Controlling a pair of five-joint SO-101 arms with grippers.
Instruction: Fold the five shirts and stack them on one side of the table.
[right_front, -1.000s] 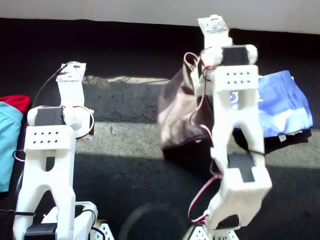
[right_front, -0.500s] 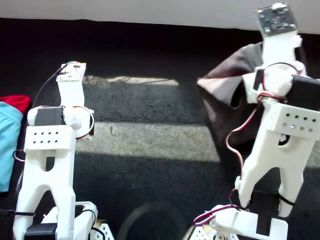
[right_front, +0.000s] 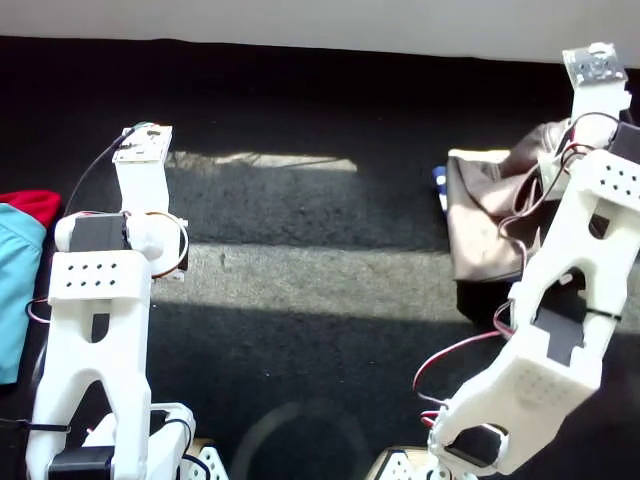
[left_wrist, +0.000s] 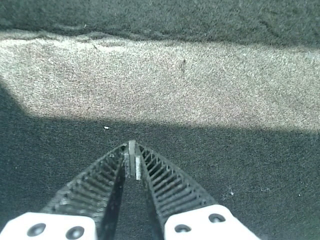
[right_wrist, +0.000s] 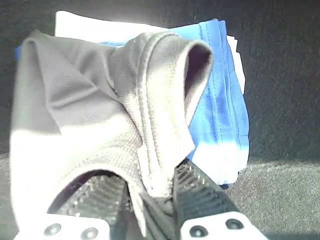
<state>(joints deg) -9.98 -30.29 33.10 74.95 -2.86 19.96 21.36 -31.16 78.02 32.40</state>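
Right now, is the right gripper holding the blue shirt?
No, the right gripper is shut on a fold of the grey shirt, while the blue shirt lies beneath it.

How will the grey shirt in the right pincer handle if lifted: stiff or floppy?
Probably floppy: the grey shirt sags in loose folds around the right pincer. Likely light, since a small pinch of fabric holds its bunched edge up. It may slip over the smooth-looking blue shirt beneath.

Hard sunlight crosses the dark table (right_front: 300, 275) in bright bands, the rest in deep shadow. The grey shirt (right_wrist: 75, 115) glares where lit.
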